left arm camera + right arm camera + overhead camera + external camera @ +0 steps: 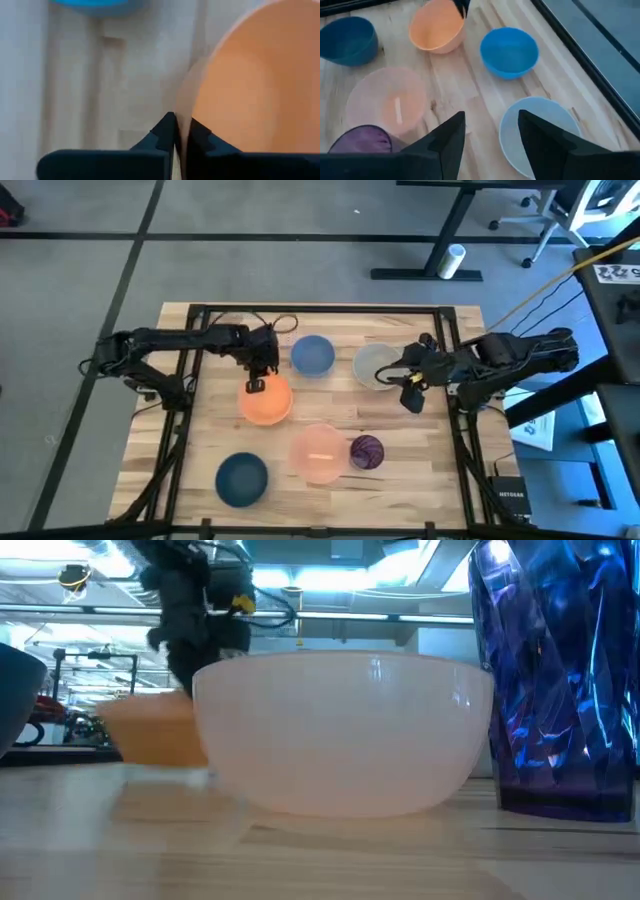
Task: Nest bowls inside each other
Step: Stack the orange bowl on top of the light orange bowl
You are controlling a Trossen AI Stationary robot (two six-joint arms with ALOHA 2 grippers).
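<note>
Left claw [176, 131] pinches the orange bowl's [266, 400] rim.
I keep that pinch firm, lift level, centre over the pink bowl [318, 452]; my right claw [490, 132] waits wide.

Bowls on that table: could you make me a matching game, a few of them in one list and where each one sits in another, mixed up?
Things:
1. orange bowl
2. dark teal bowl
3. pale pink bowl
4. grey-beige bowl

Places:
A. beside the purple object
B. under the open right gripper
C. alone at the table's near left corner
D. its rim pinched by the left gripper

Pairs: 1-D, 2-C, 3-A, 4-B
</note>
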